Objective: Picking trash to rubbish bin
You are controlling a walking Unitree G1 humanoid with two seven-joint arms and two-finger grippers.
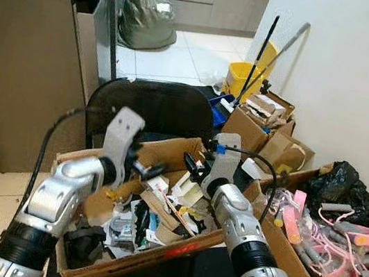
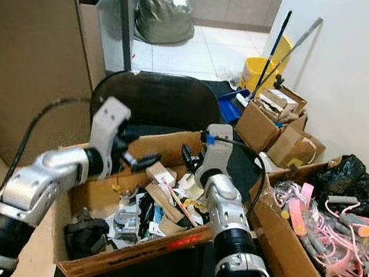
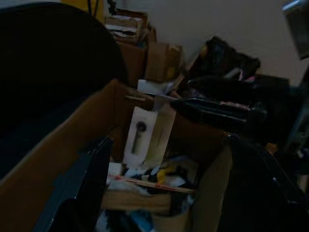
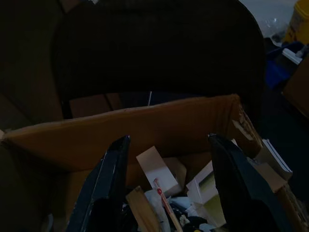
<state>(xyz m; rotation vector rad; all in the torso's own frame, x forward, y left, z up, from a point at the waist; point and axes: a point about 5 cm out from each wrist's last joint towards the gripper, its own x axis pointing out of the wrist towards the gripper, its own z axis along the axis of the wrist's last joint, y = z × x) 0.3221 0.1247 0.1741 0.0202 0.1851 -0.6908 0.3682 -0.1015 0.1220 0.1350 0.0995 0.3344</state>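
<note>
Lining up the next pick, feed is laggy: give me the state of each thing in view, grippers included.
left gripper: open, empty, over the trash box
right gripper: open, empty, over the trash box
cardboard box of trash: open-topped, full of mixed scraps
black chair: upright behind the box
black bag: crumpled against the wall
yellow mop bucket: upright, handles leaning in it

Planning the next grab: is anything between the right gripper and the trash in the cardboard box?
Nothing visible blocks it. The right gripper hangs open over the cardboard box, with the paper trash lying exposed directly beneath its fingers.
</note>
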